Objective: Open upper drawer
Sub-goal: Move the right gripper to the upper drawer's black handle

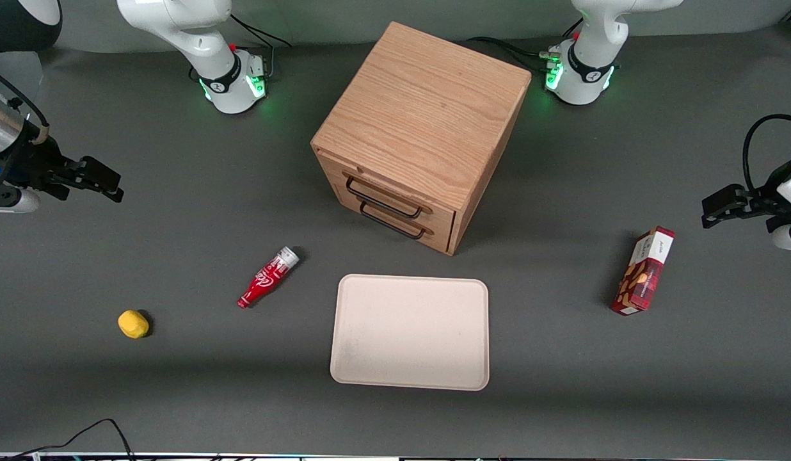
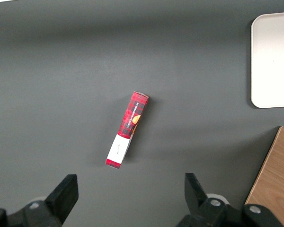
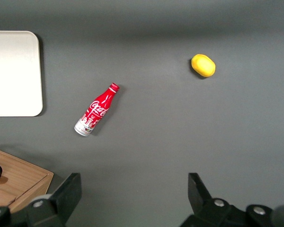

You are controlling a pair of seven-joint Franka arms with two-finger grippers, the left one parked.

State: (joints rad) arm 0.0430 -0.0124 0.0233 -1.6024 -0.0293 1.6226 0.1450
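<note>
The oak cabinet stands in the middle of the table, away from the front camera. Its upper drawer is shut, flush with the cabinet front, with a thin black wire handle. The matching lower drawer sits below it. My right gripper hangs above the table toward the working arm's end, far from the cabinet, open and empty. In the right wrist view the gripper shows open over bare table, with a cabinet corner beside it.
A beige tray lies in front of the cabinet, nearer the front camera. A red cola bottle lies beside the tray, and a yellow lemon lies toward the working arm's end. A red snack box lies toward the parked arm's end.
</note>
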